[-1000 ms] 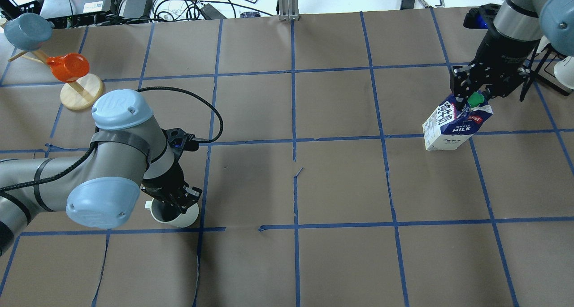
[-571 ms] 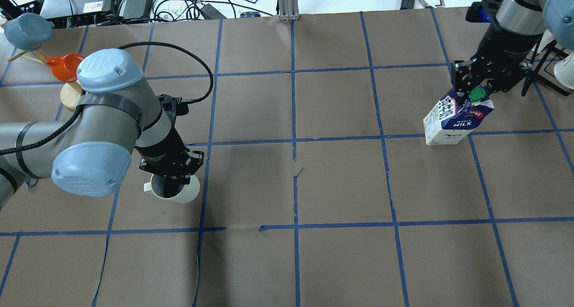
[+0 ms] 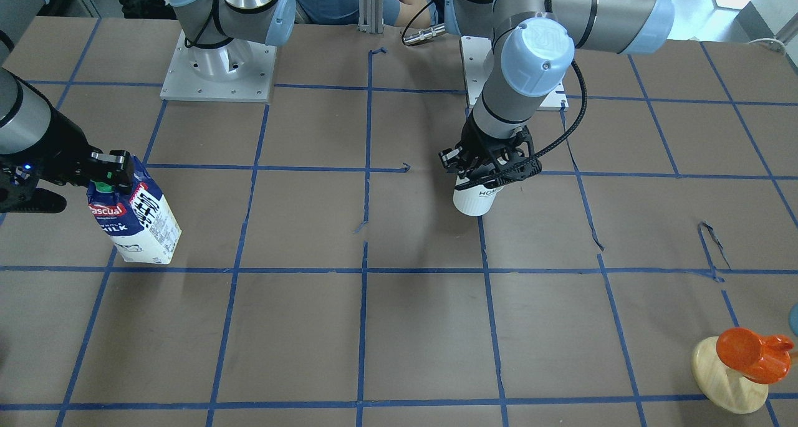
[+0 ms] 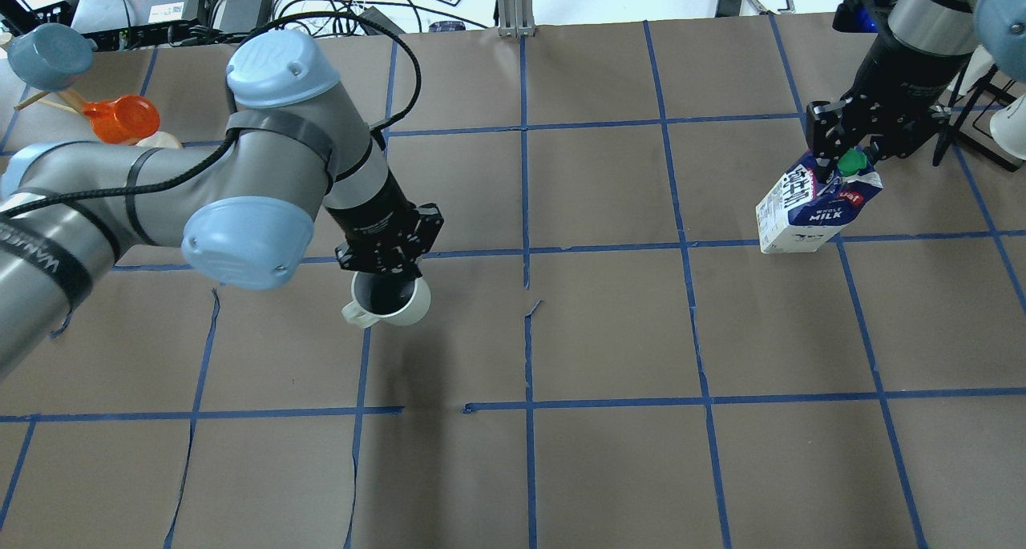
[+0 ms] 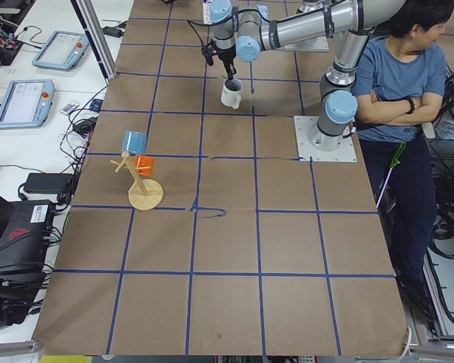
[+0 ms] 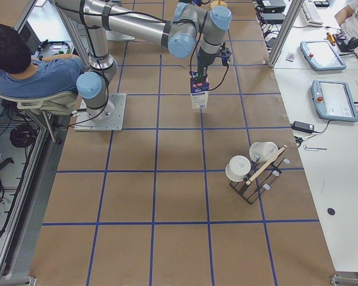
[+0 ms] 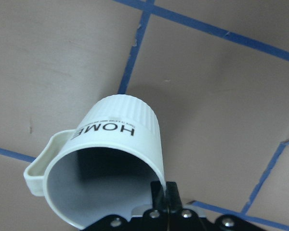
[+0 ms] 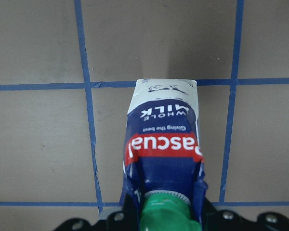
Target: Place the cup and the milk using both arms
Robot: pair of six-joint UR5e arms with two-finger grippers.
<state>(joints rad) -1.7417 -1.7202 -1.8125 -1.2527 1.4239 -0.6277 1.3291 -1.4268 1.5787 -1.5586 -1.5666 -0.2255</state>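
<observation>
My left gripper (image 4: 389, 274) pinches the cup (image 4: 405, 308) by its rim, just left of the centre tape line (image 4: 528, 349). My right gripper (image 4: 843, 158) clamps the milk (image 4: 805, 216) at its gable, far right of that line. Both hang tilted, so I fear either one slipping out or toppling when set down.
</observation>
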